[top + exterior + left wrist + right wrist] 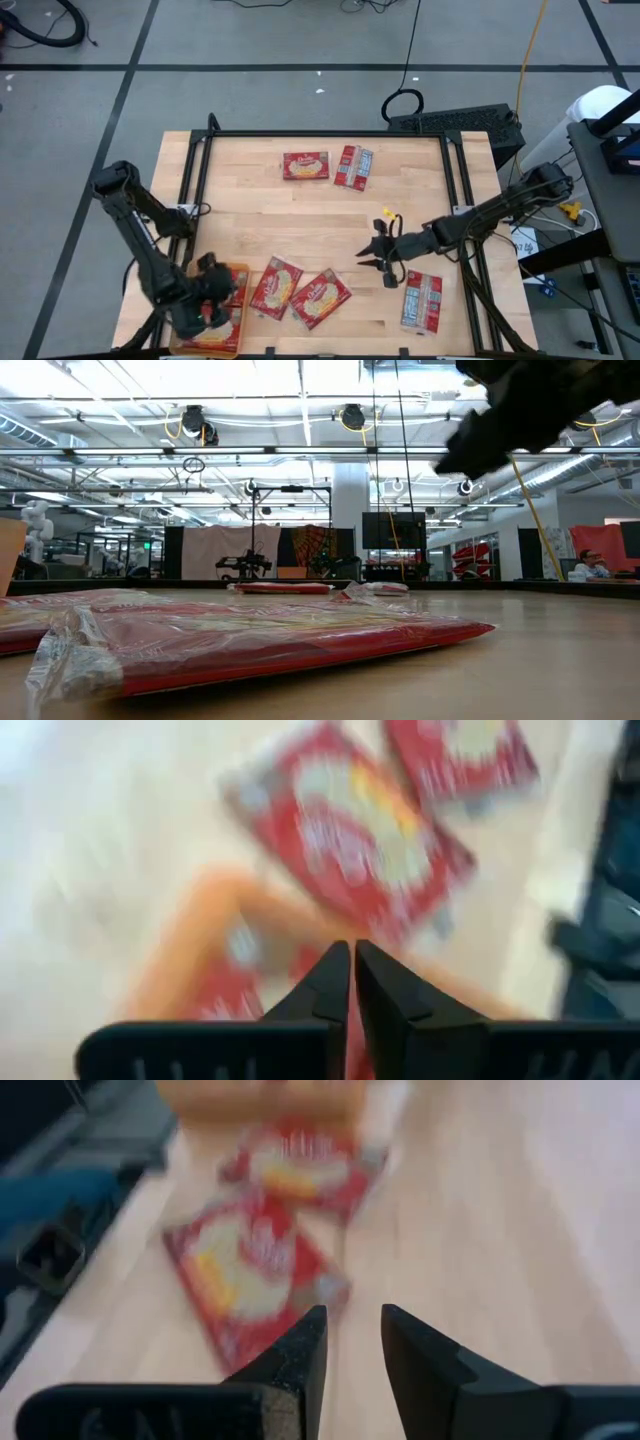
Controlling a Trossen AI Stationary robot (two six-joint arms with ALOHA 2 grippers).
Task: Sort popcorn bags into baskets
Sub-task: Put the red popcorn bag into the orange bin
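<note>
The orange basket (225, 345) stands at the table's near left corner with at least one red popcorn bag (225, 992) in it. My left gripper (213, 300) (351, 970) hangs over the basket, shut, with nothing between its fingers. Two popcorn bags (277, 288) (320, 298) lie flat just right of the basket, one more (421, 302) at the near right, and two (305, 165) (353, 167) near the far edge. My right gripper (368, 255) (353, 1342) hovers open right of the middle, facing the near pair (250, 1275) (300, 1165).
A black frame rail (195, 190) runs along the table's left side and another (465, 200) along its right. Bare wood lies in the table's middle between the far and near bags. A dark box (470, 125) sits beyond the far right corner.
</note>
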